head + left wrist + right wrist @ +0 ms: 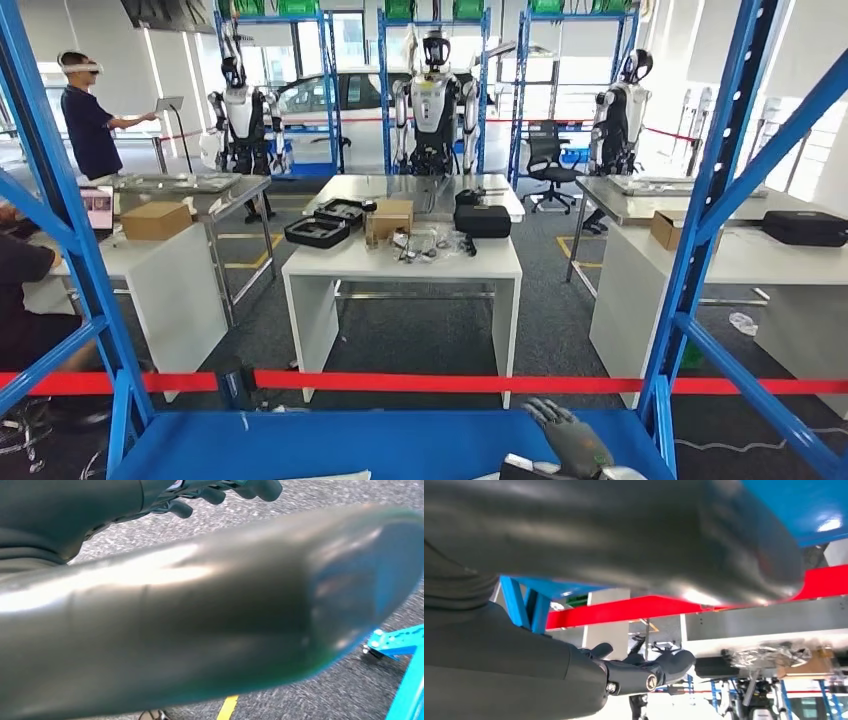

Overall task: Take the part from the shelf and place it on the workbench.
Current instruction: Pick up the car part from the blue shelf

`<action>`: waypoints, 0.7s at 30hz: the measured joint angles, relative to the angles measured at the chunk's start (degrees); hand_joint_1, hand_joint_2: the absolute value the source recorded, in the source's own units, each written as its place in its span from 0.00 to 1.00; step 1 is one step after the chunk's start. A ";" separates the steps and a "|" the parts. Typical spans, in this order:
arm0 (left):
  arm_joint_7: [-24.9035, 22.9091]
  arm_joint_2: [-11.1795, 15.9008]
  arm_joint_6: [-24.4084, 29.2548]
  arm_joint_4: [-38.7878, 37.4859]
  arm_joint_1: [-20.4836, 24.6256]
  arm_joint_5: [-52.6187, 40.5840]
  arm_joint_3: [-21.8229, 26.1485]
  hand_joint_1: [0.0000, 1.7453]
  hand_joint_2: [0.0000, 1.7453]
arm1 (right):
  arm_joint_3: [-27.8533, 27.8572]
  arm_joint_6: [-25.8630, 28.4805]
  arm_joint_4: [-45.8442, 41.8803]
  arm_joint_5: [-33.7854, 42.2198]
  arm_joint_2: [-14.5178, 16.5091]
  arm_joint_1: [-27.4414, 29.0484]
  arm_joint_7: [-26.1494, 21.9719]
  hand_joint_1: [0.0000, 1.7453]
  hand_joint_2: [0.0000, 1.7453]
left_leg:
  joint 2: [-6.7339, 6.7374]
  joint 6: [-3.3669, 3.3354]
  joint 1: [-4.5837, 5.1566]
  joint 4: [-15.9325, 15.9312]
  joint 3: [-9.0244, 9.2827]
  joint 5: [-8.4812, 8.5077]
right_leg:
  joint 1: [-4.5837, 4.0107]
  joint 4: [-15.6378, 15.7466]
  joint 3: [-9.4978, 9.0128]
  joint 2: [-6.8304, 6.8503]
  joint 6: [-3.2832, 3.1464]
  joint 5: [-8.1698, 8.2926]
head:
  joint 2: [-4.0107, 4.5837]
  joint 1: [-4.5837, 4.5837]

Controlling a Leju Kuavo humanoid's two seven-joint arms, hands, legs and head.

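Note:
My right hand (572,440) hovers over the blue shelf board (400,445) at its right side, fingers spread and holding nothing. In the right wrist view its dark fingers (644,672) reach out empty, with the blue shelf (774,500) close by. A thin white edge (332,476) lies on the shelf board at the bottom of the head view; I cannot tell what it is. My left hand (220,492) hangs over grey floor, fingers loose and empty. The white workbench (330,265) stands beyond the shelf.
Blue shelf posts (60,220) and braces (715,200) frame the head view, with a red bar (450,383) across the front. Boxes, black cases and bagged items lie on the workbench. More tables, parked robots and a person with a headset (88,120) stand further back.

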State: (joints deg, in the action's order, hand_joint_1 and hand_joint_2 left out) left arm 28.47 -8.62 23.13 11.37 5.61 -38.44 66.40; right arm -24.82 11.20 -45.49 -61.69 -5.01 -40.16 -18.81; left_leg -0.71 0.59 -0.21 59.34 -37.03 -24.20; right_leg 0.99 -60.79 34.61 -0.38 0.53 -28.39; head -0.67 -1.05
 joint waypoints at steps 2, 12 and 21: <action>-0.52 0.02 0.34 -0.01 0.05 0.03 0.26 0.00 0.00 | -0.01 -0.12 0.36 0.11 0.07 -0.05 0.08 0.00 0.00 | -0.14 0.74 0.02 -0.09 -0.03 0.30 | -0.22 0.29 -0.04 -0.13 -1.04 0.22 | -0.01 0.06; -1.58 -0.08 0.46 -0.10 0.25 -0.05 0.57 0.00 0.00 | -0.01 0.08 1.50 0.41 0.28 -0.24 0.12 0.00 0.00 | 0.33 1.70 -0.29 10.40 -1.29 -6.88 | -0.53 0.82 1.48 0.30 -3.01 2.43 | 0.00 0.29; -1.72 -0.25 0.96 -0.07 0.66 0.14 0.95 0.00 0.00 | -0.09 0.05 2.02 0.26 0.44 -0.68 -0.03 0.00 0.00 | 0.61 -1.32 0.06 -1.69 4.16 -1.81 | -0.34 -2.62 3.76 0.15 -0.26 0.21 | 0.01 0.10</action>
State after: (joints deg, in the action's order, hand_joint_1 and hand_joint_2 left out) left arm 26.75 -8.87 24.09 11.30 6.28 -38.29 67.35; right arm -24.92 11.26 -43.47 -61.42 -4.57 -40.85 -18.84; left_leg -0.10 -0.73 -0.15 57.65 -32.86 -26.01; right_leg 0.65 -63.41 38.37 -0.23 0.27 -28.18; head -0.66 -0.95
